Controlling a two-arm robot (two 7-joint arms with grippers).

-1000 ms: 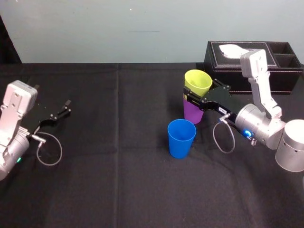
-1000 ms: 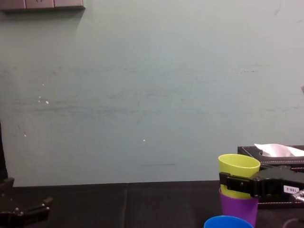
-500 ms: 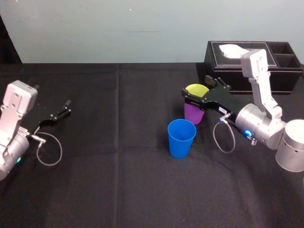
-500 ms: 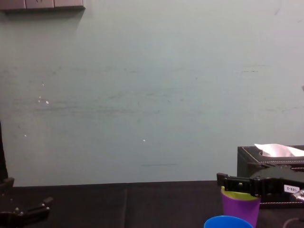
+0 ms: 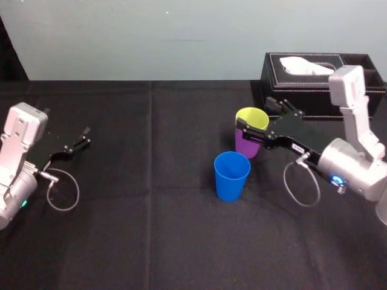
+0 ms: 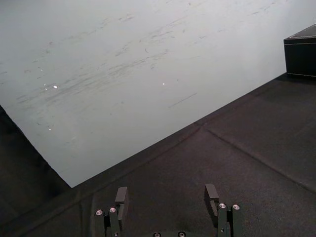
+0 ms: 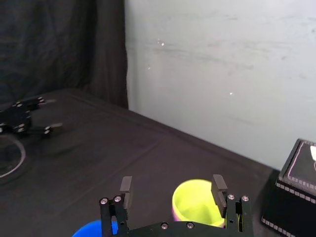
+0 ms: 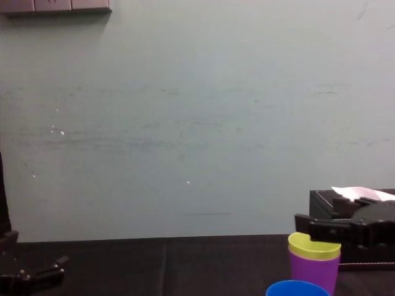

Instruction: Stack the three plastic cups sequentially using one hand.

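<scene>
right pincer (image 7: pixel 171 183) agape by yellow-green cup (image 5: pixel 252 118), sunk in purple cup (image 5: pixel 245 150) | blue cup (image 8: pixel 296 288) cropped | left pincer (image 6: pixel 167 190) agape, parked

We see a black cloth (image 5: pixel 151 241) spread over the table, with a crease running away from us left of the middle. At the far right stands a black tissue box (image 5: pixel 290 81), a white tissue (image 5: pixel 305 63) poking from its top. Behind runs a pale grey-green wall (image 5: pixel 151 36), and a dark curtain (image 5: pixel 9 60) hangs at its left end.
</scene>
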